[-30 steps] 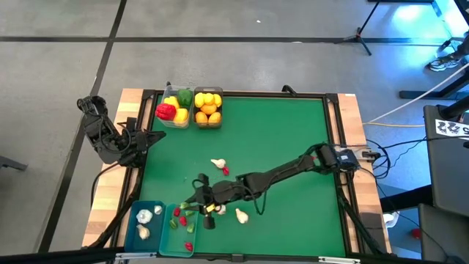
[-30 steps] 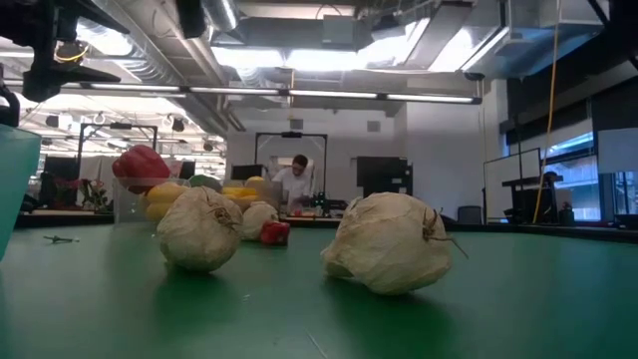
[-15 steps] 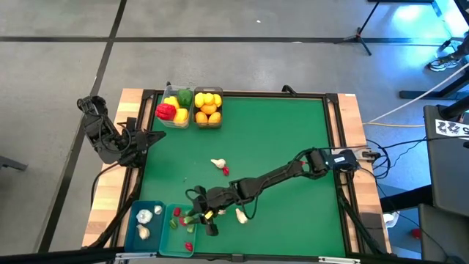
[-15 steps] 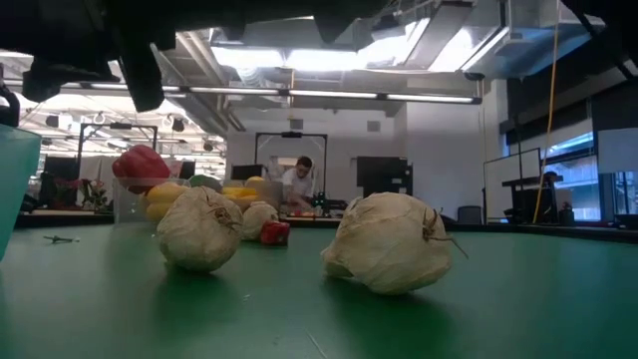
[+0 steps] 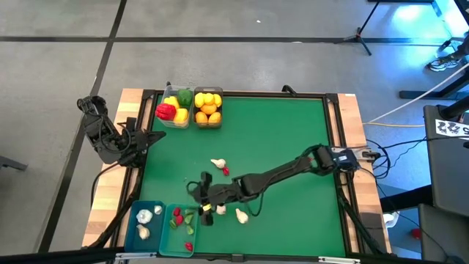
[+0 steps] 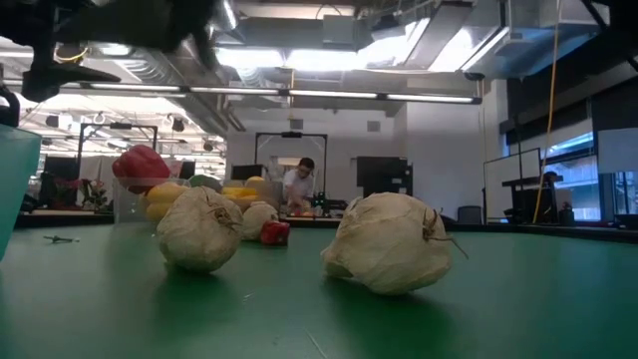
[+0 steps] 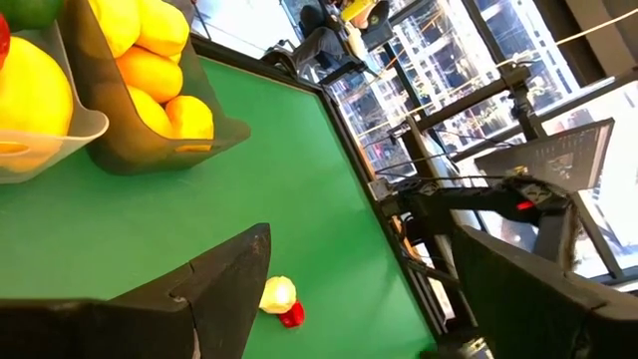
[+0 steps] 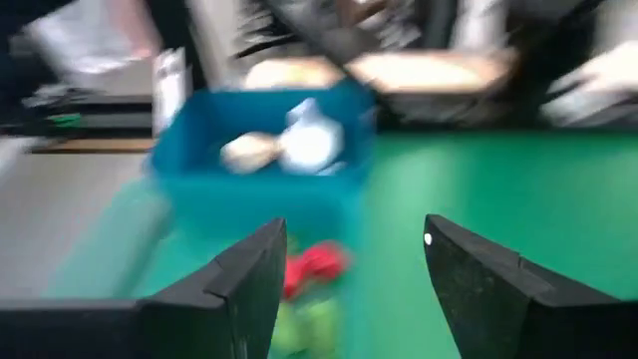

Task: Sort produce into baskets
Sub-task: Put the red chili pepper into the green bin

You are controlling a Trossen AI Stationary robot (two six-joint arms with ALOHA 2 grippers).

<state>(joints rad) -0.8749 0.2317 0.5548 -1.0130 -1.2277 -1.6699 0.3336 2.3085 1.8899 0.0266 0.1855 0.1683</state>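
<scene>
From above, the right gripper (image 5: 203, 196) is still at the teal chili bin (image 5: 182, 227) at lower left, jaws now apart and empty (a chili likely delivered). The neighbouring blue bin (image 5: 143, 223) holds garlic; peppers (image 5: 174, 107) and lemons with oranges (image 5: 208, 107) fill the clear and dark smoky upper bins. Low view: three garlic bulbs (image 6: 389, 243) remain on the table (image 6: 518, 299). Left gripper (image 5: 150, 136) waits open at the left edge.

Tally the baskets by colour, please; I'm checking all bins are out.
Clear baskets: 1, the pepper basket
Dark smoky baskets: 1, the citrus basket
Blue baskets: 1, the garlic basket
Teal baskets: 1, the chili basket
Total: 4
</scene>
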